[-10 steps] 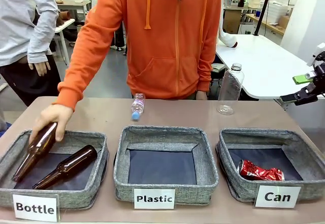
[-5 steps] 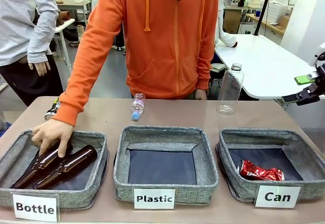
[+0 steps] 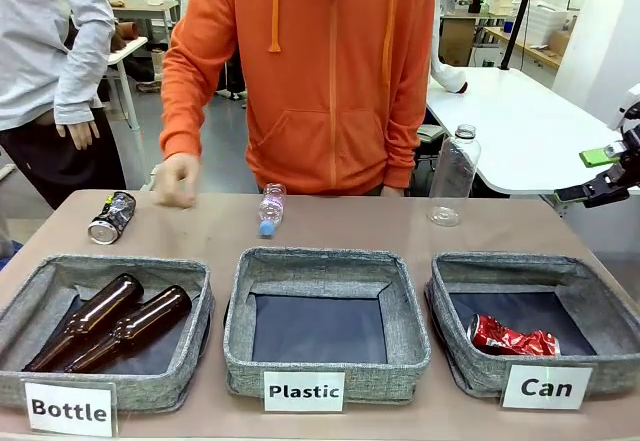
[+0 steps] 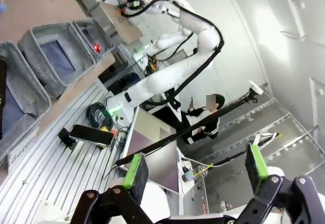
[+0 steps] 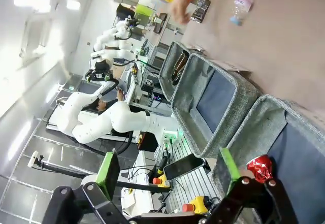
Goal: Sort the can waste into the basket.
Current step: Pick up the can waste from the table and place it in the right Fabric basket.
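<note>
Red can [image 3: 513, 338]: bright red, crumpled metallic sheen
Black can [image 3: 110, 217]: black body, silver ends, white markings
Basket [image 3: 600, 306] labelled "Can": grey woven fabric, dark lining, white label with black lettering
"Plastic" basket [image 3: 238, 311] and "Bottle" basket [image 3: 25, 296]: the same grey weave, dark lining and white labels with black lettering
Two glass bottles [image 3: 135, 326]: brown
Small bottle [image 3: 269, 208]: clear, blue cap, pale printed label
Tall bottle [image 3: 452, 176]: clear, uncoloured
Desk [image 3: 350, 226]: plain tan-brown
Person's hoodie [image 3: 310, 71]: orange
Left gripper [image 4: 195, 155] and right gripper [image 5: 168, 158]: black, with green pads on the fingers
</note>
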Controlling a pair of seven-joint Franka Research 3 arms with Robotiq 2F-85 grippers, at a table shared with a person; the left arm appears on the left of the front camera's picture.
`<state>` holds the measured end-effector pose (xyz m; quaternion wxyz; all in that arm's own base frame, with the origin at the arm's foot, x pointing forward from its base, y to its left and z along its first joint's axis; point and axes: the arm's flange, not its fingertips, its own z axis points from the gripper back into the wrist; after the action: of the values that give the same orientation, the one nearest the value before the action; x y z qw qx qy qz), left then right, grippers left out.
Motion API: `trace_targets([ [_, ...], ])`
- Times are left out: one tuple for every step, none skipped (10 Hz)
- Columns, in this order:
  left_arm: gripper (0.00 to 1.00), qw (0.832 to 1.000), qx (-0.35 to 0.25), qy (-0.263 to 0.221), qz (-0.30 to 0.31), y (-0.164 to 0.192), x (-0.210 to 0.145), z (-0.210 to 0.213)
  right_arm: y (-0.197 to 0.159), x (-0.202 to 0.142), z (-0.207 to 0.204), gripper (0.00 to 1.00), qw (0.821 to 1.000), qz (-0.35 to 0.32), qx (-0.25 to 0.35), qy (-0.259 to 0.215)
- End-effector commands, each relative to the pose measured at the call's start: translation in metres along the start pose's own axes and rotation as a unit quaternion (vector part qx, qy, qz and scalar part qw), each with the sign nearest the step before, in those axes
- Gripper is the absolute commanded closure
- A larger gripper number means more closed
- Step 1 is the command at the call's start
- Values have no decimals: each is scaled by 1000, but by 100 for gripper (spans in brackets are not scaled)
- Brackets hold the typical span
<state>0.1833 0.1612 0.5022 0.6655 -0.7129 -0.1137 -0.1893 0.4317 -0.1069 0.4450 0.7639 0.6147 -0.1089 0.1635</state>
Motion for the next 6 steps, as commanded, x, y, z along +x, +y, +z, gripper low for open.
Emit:
trace_targets([
  [0,999,39,17,24,35,32,-22,1,-1,2,0,1000,9,-3,2],
  [0,997,72,6,31,54,44,-32,1,-1,2,0,1000,9,-3,2],
  [0,992,120,-12,31,78,52,-39,1,-1,2,0,1000,9,-3,2],
  [0,988,145,-30,31,98,54,-43,1,-1,2,0,1000,9,-3,2],
  [0,982,182,-50,23,114,52,-48,1,-1,2,0,1000,9,-3,2],
  [0,978,194,-75,1,123,50,-55,1,-1,2,0,1000,9,-3,2],
])
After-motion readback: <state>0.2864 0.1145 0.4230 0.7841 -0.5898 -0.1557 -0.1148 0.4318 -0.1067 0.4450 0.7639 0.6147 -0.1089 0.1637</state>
